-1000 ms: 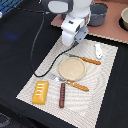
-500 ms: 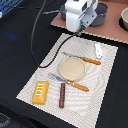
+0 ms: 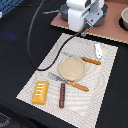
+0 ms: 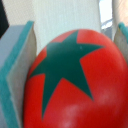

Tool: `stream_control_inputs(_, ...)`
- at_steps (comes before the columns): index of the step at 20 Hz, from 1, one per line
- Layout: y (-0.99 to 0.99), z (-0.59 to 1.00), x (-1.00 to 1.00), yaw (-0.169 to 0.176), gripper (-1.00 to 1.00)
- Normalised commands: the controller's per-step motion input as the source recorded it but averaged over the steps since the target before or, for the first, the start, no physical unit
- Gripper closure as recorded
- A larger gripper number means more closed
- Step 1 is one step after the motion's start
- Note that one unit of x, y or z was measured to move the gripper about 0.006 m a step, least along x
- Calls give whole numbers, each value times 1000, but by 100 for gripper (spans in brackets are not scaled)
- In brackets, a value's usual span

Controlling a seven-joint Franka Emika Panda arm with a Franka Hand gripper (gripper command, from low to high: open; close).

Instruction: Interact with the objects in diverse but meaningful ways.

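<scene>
Since the frame half a second back, arm has travelled further toward the far edge of the placemat and now sits over the brown board; mat contents are unchanged.

Wrist view: red tomato (image 4: 75, 85) with its dark green star-shaped top fills nearly the whole picture, sitting between the two teal-padded fingers (image 4: 17, 65). Pads flank it on both sides, so the gripper (image 4: 70, 60) is pinching the tomato. Tomato itself is barely visible in the exterior view, mostly hidden by the white wrist housing.

Exterior view: gripper (image 3: 84, 31) hangs at the mat's far edge, next to the brown board (image 3: 112, 30). On the striped placemat (image 3: 107, 70): tan round plate (image 3: 71, 68) at centre; orange-yellow ridged block (image 3: 40, 92) near the corner on the exterior view's left; dark brown sausage stick (image 3: 62, 95) just beside it; white-and-blue piece (image 3: 98, 49) toward the far side. Orange-handled fork (image 3: 69, 82) lies along the plate's near rim, orange-handled knife (image 3: 90, 60) touches its far rim.
</scene>
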Motion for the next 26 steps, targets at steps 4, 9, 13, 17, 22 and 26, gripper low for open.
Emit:
stream_control_inputs(4, -824, 9, 614, -40, 100)
stream_control_inputs(9, -787, 0, 518, -38, 100)
stream_control_inputs(13, -790, 0, 447, -35, 100)
stream_control_inputs(17, -769, 0, 416, -33, 100)
stream_control_inputs(22, -386, 23, 248, -14, 100)
stream_control_inputs(26, 37, 139, 84, -1, 100)
